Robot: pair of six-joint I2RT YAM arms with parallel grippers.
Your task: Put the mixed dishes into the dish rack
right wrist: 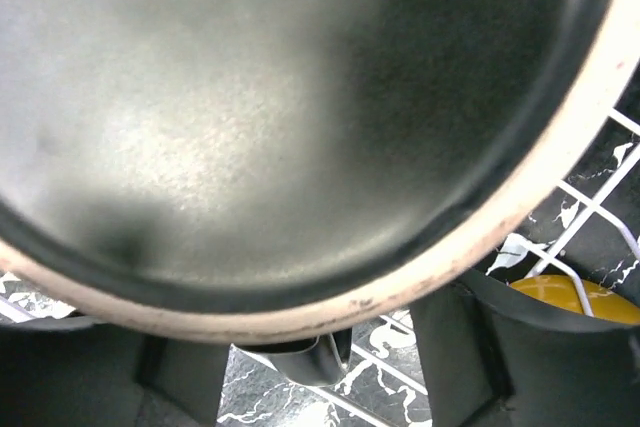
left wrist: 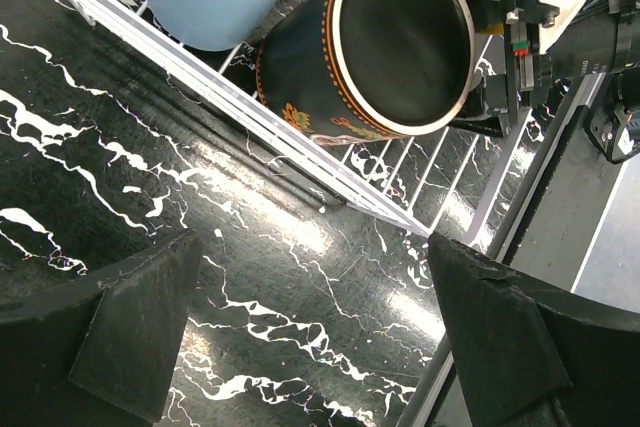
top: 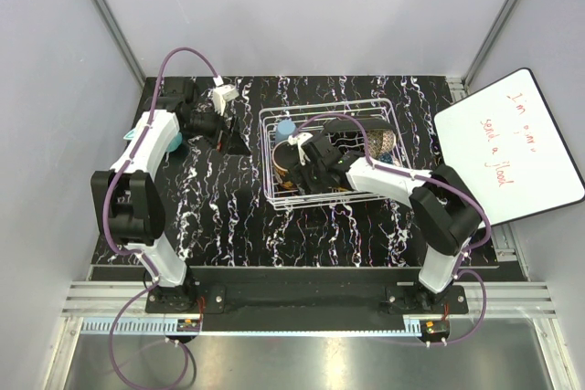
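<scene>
Dish rack (top: 268, 157) sits mid-way across the black marbled table (top: 210, 207). I take every bearing from it.

Left of the rack: left gripper (left wrist: 312, 247) hangs over bare table just outside the rack's left wall. Its fingers (left wrist: 130, 337) are spread wide, with nothing between them.

Inside the rack, left end: light blue cup (top: 286, 127) is in the far-left corner. Just beside it is the dark mug (left wrist: 400, 37), lying on its side. It has a patterned wall and a cream rim, and one round end faces my left wrist camera through the wire.

Inside the rack, middle: right gripper (right wrist: 310, 367) reaches in from the near right, close up against the mug. My right wrist view is almost all dark round face and pale rim. The fingers (right wrist: 480, 367) stand apart, with rack wire and table showing in the gap, and I see nothing clamped between them. I cannot tell whether either pad touches the mug.

Just past the right finger: a sliver of the mustard-yellow plate (right wrist: 572, 299) shows inside the rack, under a wire.

Inside the rack, right end: gold lattice-patterned bowl (top: 385, 142), tilted up on edge.

Right of the rack: whiteboard (top: 507, 148) with red handwriting, near the table's right edge.
</scene>
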